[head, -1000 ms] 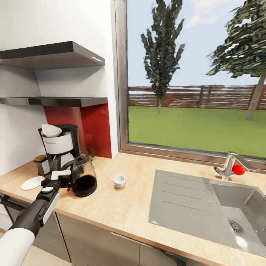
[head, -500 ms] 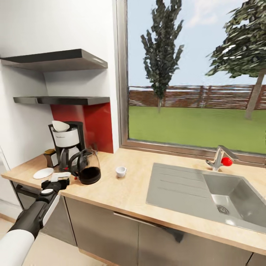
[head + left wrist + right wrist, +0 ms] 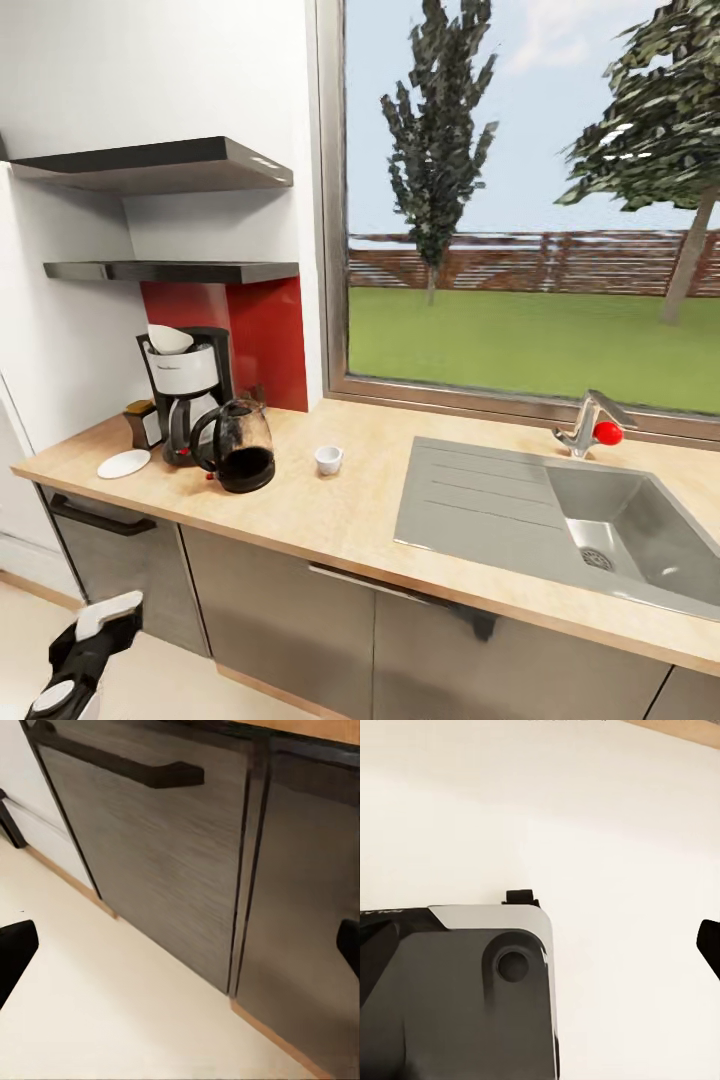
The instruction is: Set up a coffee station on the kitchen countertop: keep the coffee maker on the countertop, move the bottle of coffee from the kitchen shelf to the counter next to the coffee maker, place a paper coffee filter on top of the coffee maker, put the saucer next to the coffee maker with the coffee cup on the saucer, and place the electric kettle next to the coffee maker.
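The cup [image 3: 327, 459] stood on the counter [image 3: 330, 520] at about one o'clock from the left gripper [image 3: 95, 630], which hung low by the cabinet fronts, fingers spread and empty. The saucer [image 3: 124, 463] lay at the coffee maker's [image 3: 185, 385] seven o'clock.

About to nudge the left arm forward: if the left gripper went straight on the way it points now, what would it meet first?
Most likely the dark cabinet door under the countertop: the left wrist view looks along the open jaws of the left gripper at its panel, below the black handle. Nothing shows in between, though depth is unclear.
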{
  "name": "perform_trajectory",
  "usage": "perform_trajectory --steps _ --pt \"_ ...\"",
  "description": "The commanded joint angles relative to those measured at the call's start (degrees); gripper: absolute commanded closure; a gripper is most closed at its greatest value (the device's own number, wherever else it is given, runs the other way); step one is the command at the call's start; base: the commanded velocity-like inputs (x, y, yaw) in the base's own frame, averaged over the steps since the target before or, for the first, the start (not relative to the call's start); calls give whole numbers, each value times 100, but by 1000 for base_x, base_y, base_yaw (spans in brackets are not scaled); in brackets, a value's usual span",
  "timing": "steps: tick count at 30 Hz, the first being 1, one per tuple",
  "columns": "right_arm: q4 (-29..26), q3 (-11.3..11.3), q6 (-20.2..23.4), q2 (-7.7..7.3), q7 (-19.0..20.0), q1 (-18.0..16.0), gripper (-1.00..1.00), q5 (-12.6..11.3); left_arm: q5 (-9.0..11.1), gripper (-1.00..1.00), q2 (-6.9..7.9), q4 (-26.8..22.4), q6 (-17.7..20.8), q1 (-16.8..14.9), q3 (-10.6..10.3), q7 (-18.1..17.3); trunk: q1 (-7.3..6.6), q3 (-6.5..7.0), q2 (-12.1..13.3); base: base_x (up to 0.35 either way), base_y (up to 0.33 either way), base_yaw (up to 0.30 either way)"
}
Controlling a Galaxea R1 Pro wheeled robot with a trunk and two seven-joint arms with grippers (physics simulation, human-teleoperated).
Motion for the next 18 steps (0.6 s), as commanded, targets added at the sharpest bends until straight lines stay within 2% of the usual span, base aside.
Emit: perform_trajectory --steps 1,6,7,10,13,16,18 --pt "5 -48 -18 1 -17 -5 -100 57 47 -100 -2 188 -41 29 3 -36 2 -7 -8 0 0 0" --pt "-5 -51 -34 12 -3 -5 -100 47 -40 -100 -14 1211 -64 76 -24 -137 2 -7 -8 0 0 0" --pt "-6 -50 -44 17 13 -5 -100 39 -191 -100 -26 1736 -54 90 -35 -274 2 -7 -8 0 0 0" --pt "-6 -52 -50 54 21 -5 -100 33 -474 -100 -37 2428 -49 180 -39 -472 2 -7 -8 0 0 0" --pt "-6 -55 -52 180 23 -5 -100 31 -951 -100 -55 3162 -55 379 -35 -552 2 -7 -8 0 0 0" --pt "-6 -55 -53 243 24 -5 -100 31 -1190 -100 -69 3416 -44 619 -26 -571 2 -7 -8 0 0 0" --pt "-13 -55 -57 275 24 -5 -100 28 -1258 -100 -78 3500 -7 826 -23 -585 2 -7 -8 0 0 0"
